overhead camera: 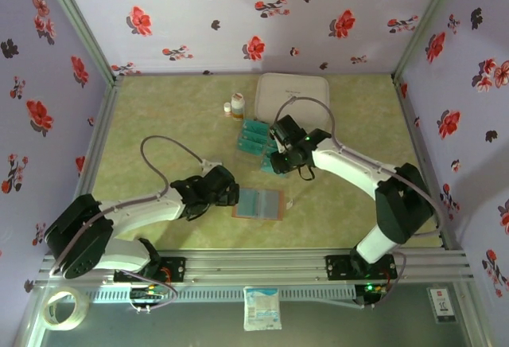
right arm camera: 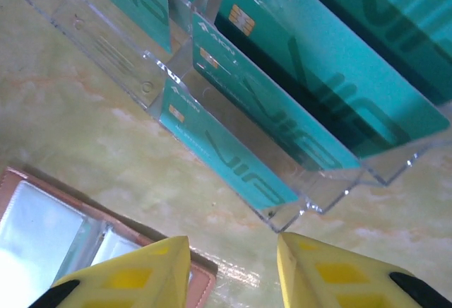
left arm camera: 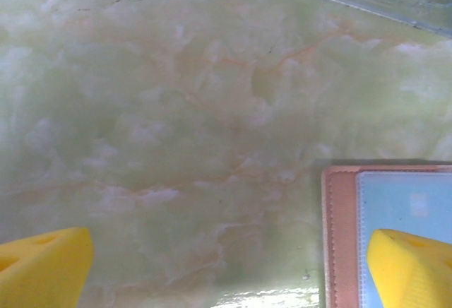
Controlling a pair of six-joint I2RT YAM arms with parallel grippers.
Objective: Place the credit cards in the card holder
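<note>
Right wrist view: the right gripper [right arm camera: 233,251] hangs partly open, empty, near the tray [right arm camera: 92,46] of cards [right arm camera: 282,131]. The left gripper [left arm camera: 229,241] gapes wide, empty, one finger over the wallet [left arm camera: 339,230].

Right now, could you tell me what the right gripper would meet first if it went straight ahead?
The right gripper would probably meet the near corner of the clear tray, then the front credit card; depth is unclear.

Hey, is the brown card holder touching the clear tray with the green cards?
Apart. In the right wrist view a strip of bare table lies between the card holder and the clear tray.
</note>
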